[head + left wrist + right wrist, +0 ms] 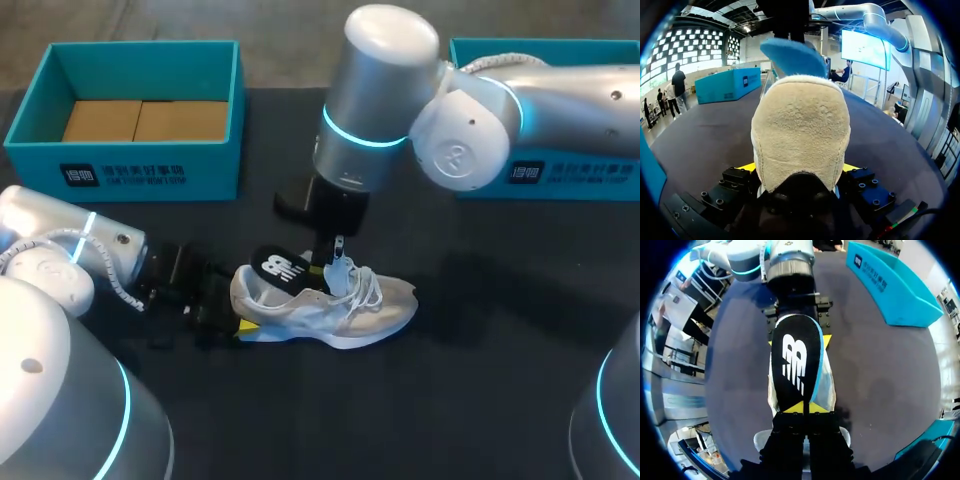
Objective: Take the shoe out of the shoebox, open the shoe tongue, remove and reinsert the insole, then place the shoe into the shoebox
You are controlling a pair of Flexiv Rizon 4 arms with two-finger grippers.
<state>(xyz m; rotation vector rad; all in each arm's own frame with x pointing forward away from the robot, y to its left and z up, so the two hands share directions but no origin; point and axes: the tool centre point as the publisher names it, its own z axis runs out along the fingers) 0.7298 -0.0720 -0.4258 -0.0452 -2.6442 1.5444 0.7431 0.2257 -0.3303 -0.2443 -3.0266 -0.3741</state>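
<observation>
A robotics lab is indicated: a black worktop [500, 400] is flanked by a grey left arm [70, 265] and right arm [380, 100] with glowing rings, and a teal shoebox [150, 178] and a second shoebox [575, 172] are set at its far edge.

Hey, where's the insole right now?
Near the centre of the head view, the insole sticks up out of the sneaker, pinched by the right pincer. The left pincer grips the sneaker's heel.

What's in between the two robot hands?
The shoe, with its black insole sticking out. The left gripper clamps the heel and the right gripper pinches the insole. The right wrist view shows it best.
</observation>
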